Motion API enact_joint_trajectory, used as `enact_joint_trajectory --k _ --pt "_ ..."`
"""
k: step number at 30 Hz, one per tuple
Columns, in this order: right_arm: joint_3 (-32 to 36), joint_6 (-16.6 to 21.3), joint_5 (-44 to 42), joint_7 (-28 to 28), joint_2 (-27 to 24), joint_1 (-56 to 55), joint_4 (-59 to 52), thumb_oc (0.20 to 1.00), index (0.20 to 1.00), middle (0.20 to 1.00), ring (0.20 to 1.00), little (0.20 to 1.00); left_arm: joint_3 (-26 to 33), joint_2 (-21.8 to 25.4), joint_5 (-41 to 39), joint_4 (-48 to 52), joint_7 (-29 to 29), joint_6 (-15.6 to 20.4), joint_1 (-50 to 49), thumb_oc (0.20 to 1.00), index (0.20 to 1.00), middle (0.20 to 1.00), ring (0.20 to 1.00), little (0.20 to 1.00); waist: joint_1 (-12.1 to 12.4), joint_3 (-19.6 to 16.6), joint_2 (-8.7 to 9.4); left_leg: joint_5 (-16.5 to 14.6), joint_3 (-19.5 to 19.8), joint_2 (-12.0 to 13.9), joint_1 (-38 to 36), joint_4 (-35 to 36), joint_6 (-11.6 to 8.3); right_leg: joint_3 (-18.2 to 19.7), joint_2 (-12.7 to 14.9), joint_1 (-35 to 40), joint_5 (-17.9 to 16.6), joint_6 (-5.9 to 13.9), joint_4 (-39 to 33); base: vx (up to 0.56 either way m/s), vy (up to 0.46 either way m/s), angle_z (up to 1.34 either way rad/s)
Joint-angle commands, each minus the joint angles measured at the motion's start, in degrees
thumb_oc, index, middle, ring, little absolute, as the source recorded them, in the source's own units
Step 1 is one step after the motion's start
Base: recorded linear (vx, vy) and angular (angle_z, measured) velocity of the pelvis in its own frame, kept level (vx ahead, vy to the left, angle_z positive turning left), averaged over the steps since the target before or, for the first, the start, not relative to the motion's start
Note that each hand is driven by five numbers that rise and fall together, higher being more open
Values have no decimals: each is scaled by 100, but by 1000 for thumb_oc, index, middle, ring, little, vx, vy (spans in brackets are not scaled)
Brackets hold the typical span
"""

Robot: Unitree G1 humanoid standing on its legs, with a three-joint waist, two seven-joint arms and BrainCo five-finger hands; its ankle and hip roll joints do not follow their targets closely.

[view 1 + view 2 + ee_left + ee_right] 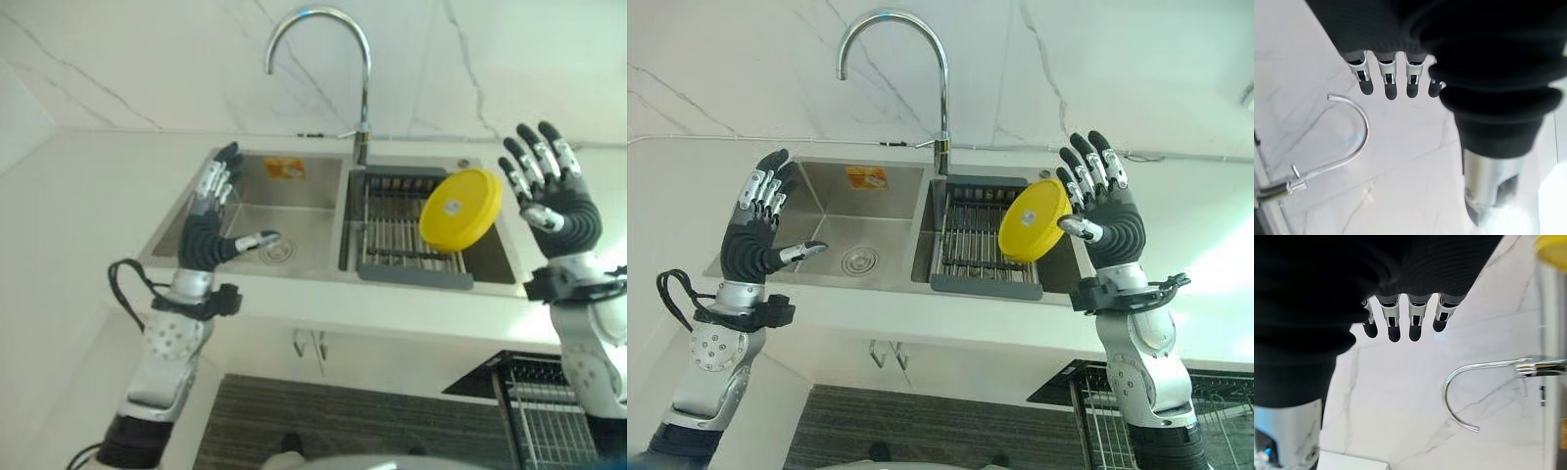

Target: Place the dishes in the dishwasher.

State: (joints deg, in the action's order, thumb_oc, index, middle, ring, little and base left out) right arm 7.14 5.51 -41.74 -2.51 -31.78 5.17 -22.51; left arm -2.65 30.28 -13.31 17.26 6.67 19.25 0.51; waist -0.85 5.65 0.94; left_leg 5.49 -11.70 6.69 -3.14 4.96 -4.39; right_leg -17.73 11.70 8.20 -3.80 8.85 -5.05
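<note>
A round yellow plate [460, 209] stands on its edge, tilted, in the dark dish rack [402, 235] inside the right basin of the steel sink [294, 220]. My right hand [558, 201] is raised just right of the plate, palm toward it, fingers straight and spread, holding nothing; its fingertips [1396, 330] show in the right wrist view. My left hand [206, 235] hovers over the left basin's left rim, open and empty, with its thumb pointing toward the drain. Its straight fingers [1386, 88] show in the left wrist view.
A tall curved tap [333, 29] rises behind the divider between the basins. White counter [88, 196] surrounds the sink, with a marble wall behind. The open dishwasher's wire rack [544, 401] sits low at the right, below the counter edge.
</note>
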Motion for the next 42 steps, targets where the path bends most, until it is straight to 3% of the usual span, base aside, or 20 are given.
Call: enact_joint_trajectory --k 1,5,11,26,31,42 --pt "118 299 -24 326 -61 500 90 1000 1000 1000 1000 1000 151 108 17 79 -28 138 241 1000 1000 1000 1000 1000 124 -61 47 -616 173 510 -460 4 -203 68 109 -178 40 139 108 18 44 6" --pt "247 402 -39 821 -164 693 486 1000 1000 1000 1000 1000 57 156 13 37 -40 117 264 1000 1000 1000 1000 1000 179 -94 97 -693 189 485 -511 4 -143 62 132 -141 12 153 76 16 21 0" --pt "384 388 -131 1015 -306 854 888 1000 1000 1000 1000 1000 -13 206 -6 -38 -7 87 252 1000 1000 1000 1000 1000 191 -161 135 -702 141 506 -550 4 -126 130 84 -94 10 116 27 21 14 -7" --pt "443 -79 -173 1175 -564 1126 1828 1000 1000 1000 1000 1000 44 371 -44 -169 -305 -164 129 1000 1000 1000 1000 1000 292 -130 159 -657 171 552 -516 4 -183 107 56 -84 11 107 5 33 -42 -1" --pt "403 -253 -29 1775 -674 1498 2157 1000 1000 1000 1000 1000 8 596 -82 -172 -270 -111 234 1000 1000 1000 1000 1000 297 104 103 -558 225 601 -198 4 -241 177 81 -417 -71 126 5 -130 -76 0" --pt "555 -323 211 2130 -1249 1428 2634 1000 1000 1000 1000 1000 43 682 -178 -71 -307 -92 -79 1000 1000 1000 1000 1000 278 97 106 -503 143 686 -239 4 -290 215 47 -393 -44 122 5 -8 -6 0"
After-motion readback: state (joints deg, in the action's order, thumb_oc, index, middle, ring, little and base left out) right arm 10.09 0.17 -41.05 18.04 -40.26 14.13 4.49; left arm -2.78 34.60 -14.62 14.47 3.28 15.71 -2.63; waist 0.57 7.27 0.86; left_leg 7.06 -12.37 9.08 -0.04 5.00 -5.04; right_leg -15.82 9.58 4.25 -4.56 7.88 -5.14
